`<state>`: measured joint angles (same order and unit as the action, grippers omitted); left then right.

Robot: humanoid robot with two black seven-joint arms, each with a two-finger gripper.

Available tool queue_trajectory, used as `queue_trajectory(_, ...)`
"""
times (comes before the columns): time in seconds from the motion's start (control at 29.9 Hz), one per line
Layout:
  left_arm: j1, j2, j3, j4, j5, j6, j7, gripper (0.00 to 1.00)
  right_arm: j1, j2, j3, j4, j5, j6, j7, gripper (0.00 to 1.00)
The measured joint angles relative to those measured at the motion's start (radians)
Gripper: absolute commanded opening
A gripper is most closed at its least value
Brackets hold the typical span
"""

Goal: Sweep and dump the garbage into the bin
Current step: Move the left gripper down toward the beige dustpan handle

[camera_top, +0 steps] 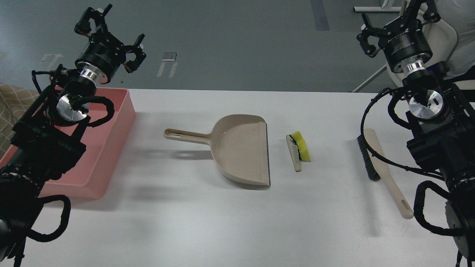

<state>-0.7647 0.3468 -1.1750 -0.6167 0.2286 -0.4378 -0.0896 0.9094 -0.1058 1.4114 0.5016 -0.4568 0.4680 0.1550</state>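
The garbage lies on the white table just right of centre: a yellow sponge [303, 147] with a dark scouring layer, and a white bread-like slice [294, 154] leaning against its left side. The pink bin [113, 144] stands at the table's left edge, partly hidden behind my left arm. My left gripper [115, 34] hangs high above the bin's far end, open and empty. High at the far right, above the table's back edge, my right gripper [395, 19] is also open and empty. Both are well away from the garbage.
A beige dustpan [243, 148] lies at the centre, mouth facing right toward the garbage, handle pointing left toward the bin. A brush [369, 163] with dark bristles and a beige handle lies at the right, beside my right arm. Grey floor lies beyond the table's back edge.
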Motion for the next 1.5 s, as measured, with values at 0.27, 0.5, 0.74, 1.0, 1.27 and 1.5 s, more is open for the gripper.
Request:
queue_trajectory(0.27,-0.009,0.004,0.036,0.000,0.001,0.005,-0.002,0.98,-0.004,0.000,0.000,0.000,0.000,0.001,0.000,1.00)
queue_trajectory(0.5,-0.044,0.011,0.098,0.010,-0.001,0.020,-0.007,0.98,0.003,-0.003,0.000,-0.002,-0.003,0.000,0.000,1.00)
queue_trajectory(0.74,-0.060,0.011,0.099,0.012,0.007,0.021,-0.059,0.98,0.007,-0.013,0.001,-0.002,-0.006,-0.006,0.001,1.00)
queue_trajectory(1.0,-0.085,0.005,0.098,0.020,0.012,0.065,-0.083,0.98,0.016,-0.012,0.001,-0.006,-0.004,-0.011,0.006,1.00)
queue_trajectory(1.27,-0.043,0.007,0.119,-0.067,0.013,0.050,-0.087,0.98,0.010,-0.011,0.001,-0.001,-0.002,-0.005,0.011,1.00)
queue_trajectory(1.5,0.140,0.161,0.131,-0.470,0.011,0.125,-0.072,0.98,-0.004,-0.013,0.001,0.008,-0.002,-0.003,0.012,1.00)
